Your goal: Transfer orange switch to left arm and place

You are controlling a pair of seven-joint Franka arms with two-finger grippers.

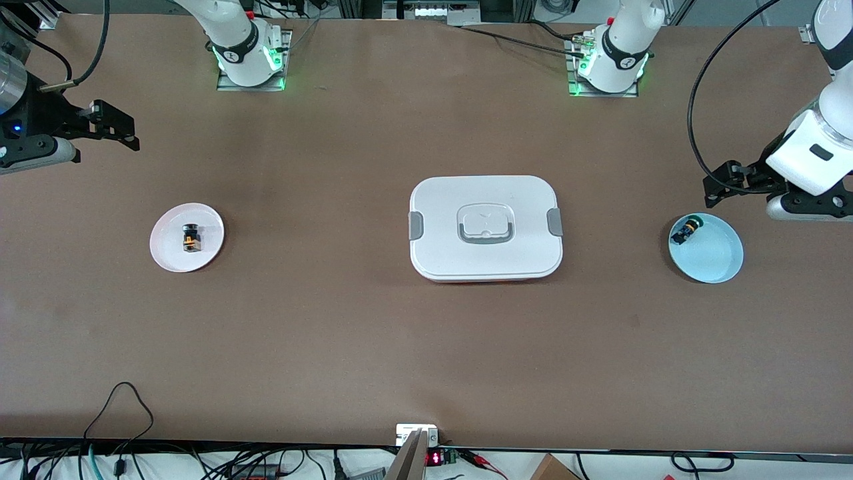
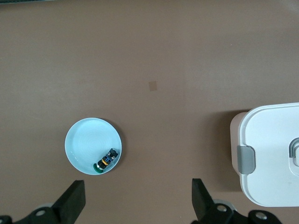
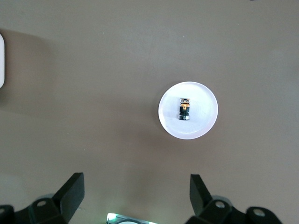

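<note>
With both arms hanging high and empty-handed, your first job is the pick at the right arm's end of the worktop (image 1: 426,360). You find the orange switch (image 1: 191,239) lying on its side on the pink plate (image 1: 166,257), about nine o'clock from the box (image 1: 486,228) and well apart from it. The right gripper (image 1: 114,128) hovers off toward eleven o'clock of that plate, fingers (image 3: 70,192) spread wide with nothing between them. The left gripper (image 1: 723,183) waits over the worktop just beside the blue plate (image 1: 716,263), at roughly its twelve o'clock, fingers (image 2: 72,201) likewise apart and empty.

Bring the right gripper squarely over the switch first, then descend straight. Turn the wrist so the fingers close across the narrow barrel, not along its length; the part looks small and round enough to roll away under a glancing touch. Stop short of the plate so you do not tip it.

Mind the other switch (image 1: 687,231) with the green cap on the blue plate: it is not yours. For the handover, I would lift well above the box lid or route around it
</note>
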